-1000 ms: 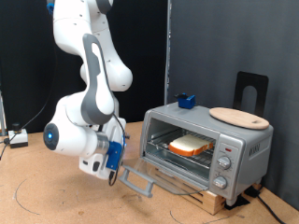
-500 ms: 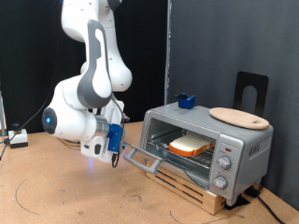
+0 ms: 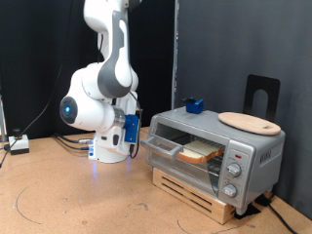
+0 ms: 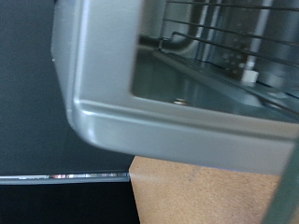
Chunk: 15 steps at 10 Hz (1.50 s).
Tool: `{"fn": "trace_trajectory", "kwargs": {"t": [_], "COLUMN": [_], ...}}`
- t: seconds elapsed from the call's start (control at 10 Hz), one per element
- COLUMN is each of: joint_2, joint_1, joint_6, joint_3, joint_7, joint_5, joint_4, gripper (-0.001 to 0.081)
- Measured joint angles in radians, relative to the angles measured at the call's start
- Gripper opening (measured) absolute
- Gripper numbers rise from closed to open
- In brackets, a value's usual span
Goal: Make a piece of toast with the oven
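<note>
Toaster oven point(image 3: 213, 148) at roughly four o'clock in the exterior view, raised on a wooden pallet point(image 3: 200, 196) on the brown counter point(image 3: 68, 200). Glass door point(image 3: 162, 147) tilted, neither flat open nor shut, its handle edge swung out toward nine o'clock. Slice of toast point(image 3: 199, 150) inside on the wire rack, pale face and tan crust visible through the gap behind the door. Two round knobs point(image 3: 233, 168) stacked on the oven's front panel at its three o'clock side. On top of the oven, a round wooden board point(image 3: 249, 122) at the three o'clock end and a small blue object point(image 3: 193, 104) at the back, toward eleven o'clock of the roof.

Tool point(image 3: 135, 137) pressed up against the door's outer edge, at nine o'clock of the oven, white arm rising behind it toward twelve. Finger spacing hidden by the blue-sided hand: cannot tell whether wide or narrow.

Wrist view filled by the oven's rounded grey metal frame point(image 4: 140, 121), glass and wire rack point(image 4: 220, 28) beyond it, counter surface below; no fingers in sight there.
</note>
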Motion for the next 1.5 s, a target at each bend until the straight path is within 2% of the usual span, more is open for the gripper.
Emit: {"fn": "trace_trajectory", "kwargs": {"t": [0.4,0.7,0.9,1.1,1.2,1.4,1.5], "joint_2": [-0.195,-0.277,-0.273,-0.229,-0.164,-0.163,-0.138], "joint_1": [0.053,0.057,0.024,-0.015,-0.033,-0.033,-0.039], "joint_6": [-0.080,-0.086,0.007,0.096,0.101,0.100,0.100], "joint_3": [0.000,-0.002,-0.002,-0.001,0.000,0.000,-0.001], "joint_7": [-0.013,0.001,0.044,0.091,0.116,0.104,0.102], "joint_5": [0.100,0.108,0.120,0.147,0.145,0.137,0.128], "joint_4": [-0.087,-0.125,-0.126,-0.102,-0.072,-0.070,-0.047], "gripper": [0.0809,0.0809,0.0809,0.0809,0.0809,0.0809,0.0809]}}
